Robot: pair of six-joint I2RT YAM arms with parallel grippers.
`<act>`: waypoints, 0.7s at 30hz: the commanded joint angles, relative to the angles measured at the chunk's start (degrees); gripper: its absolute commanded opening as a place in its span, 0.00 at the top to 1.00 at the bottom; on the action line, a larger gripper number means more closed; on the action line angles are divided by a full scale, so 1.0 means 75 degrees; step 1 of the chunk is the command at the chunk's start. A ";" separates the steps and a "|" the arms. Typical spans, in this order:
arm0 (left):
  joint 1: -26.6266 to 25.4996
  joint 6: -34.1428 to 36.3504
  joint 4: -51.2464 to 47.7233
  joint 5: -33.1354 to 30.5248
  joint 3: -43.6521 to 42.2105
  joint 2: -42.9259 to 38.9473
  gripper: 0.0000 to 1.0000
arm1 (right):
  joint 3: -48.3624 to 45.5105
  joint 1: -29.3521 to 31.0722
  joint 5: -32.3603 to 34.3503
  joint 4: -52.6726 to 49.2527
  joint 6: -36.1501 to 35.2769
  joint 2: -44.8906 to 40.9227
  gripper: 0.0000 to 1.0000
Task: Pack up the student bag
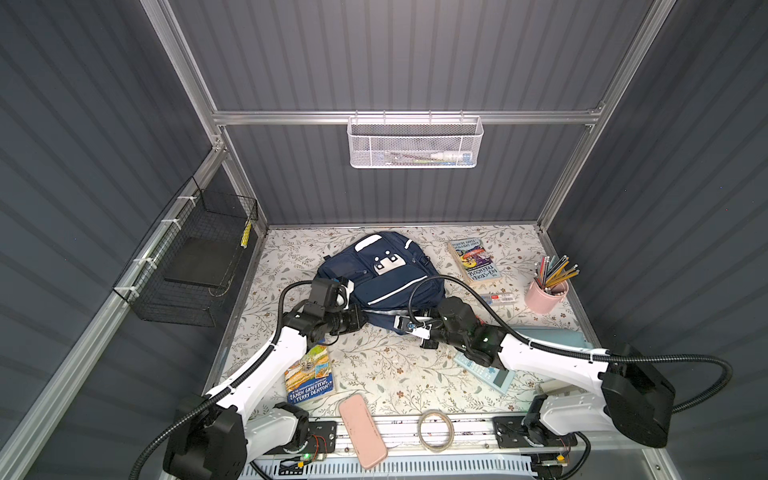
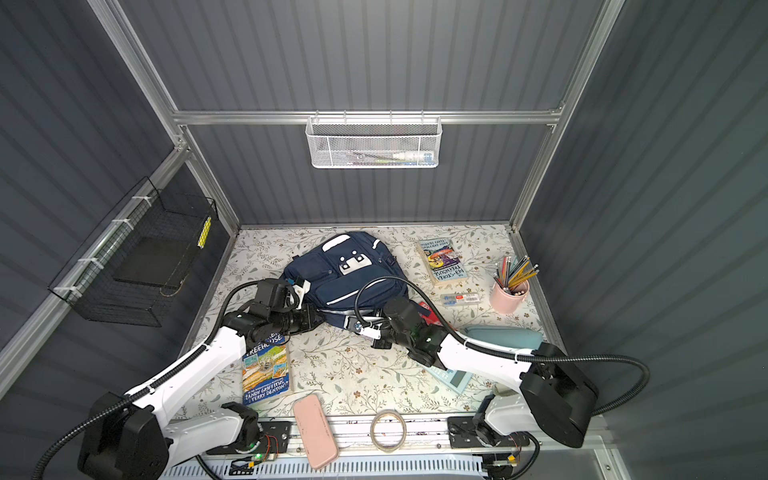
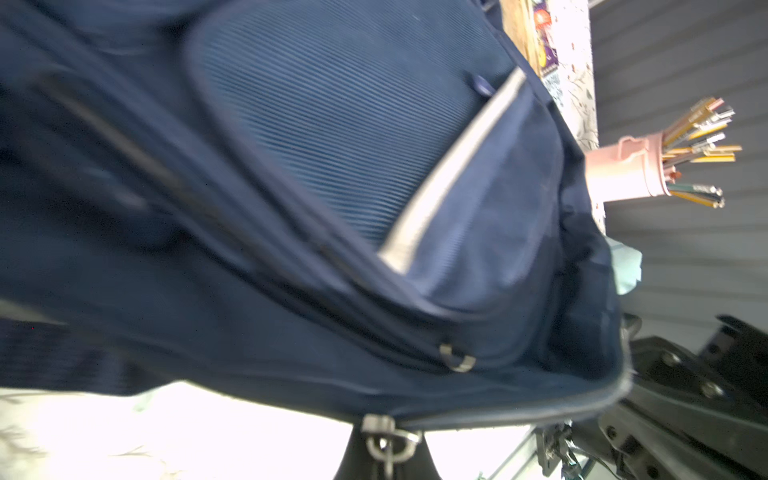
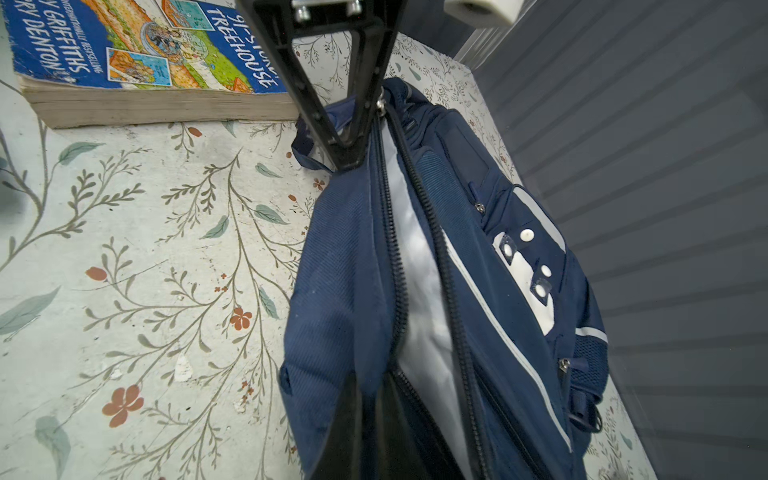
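Student bag (image 1: 382, 282): lying flat on floral table (image 1: 374, 365), well apart from pencil cup (image 1: 546, 297); main zip standing open, grey lining showing.
Left gripper (image 4: 348, 158): pinching the zip slider at the mouth's end farthest from the cup.
Right gripper (image 4: 372, 399): apparently clamping the lip nearer the cup.
Handling: be drawing the zip slider along gently, both pinches firm, before anything is going in.

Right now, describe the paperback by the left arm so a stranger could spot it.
On the floral tabletop, find the navy student bag, then look near-left. The paperback lies flat, partly under the left arm; its blue cover shows green-and-orange pictures, unlike the purple-pictured book far right.
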 commanded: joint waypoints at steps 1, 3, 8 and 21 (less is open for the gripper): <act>0.0809 0.0356 -0.0013 -0.0583 0.0273 0.0080 1.00 | -0.0228 -0.0242 0.0095 -0.0582 -0.0291 -0.0398 1.00; 0.1335 0.0403 0.0038 -0.0541 0.0307 0.0235 1.00 | -0.0240 -0.0344 0.0013 -0.0688 -0.0402 -0.0510 1.00; 0.1952 0.0395 0.0448 -0.0534 0.0399 0.0760 1.00 | -0.0186 -0.0607 -0.0186 -0.0876 -0.0559 -0.0678 1.00; 0.2248 0.0631 0.0409 -0.1360 0.0702 0.1152 1.00 | -0.0189 -0.0916 -0.0456 -0.1000 -0.0580 -0.0826 1.00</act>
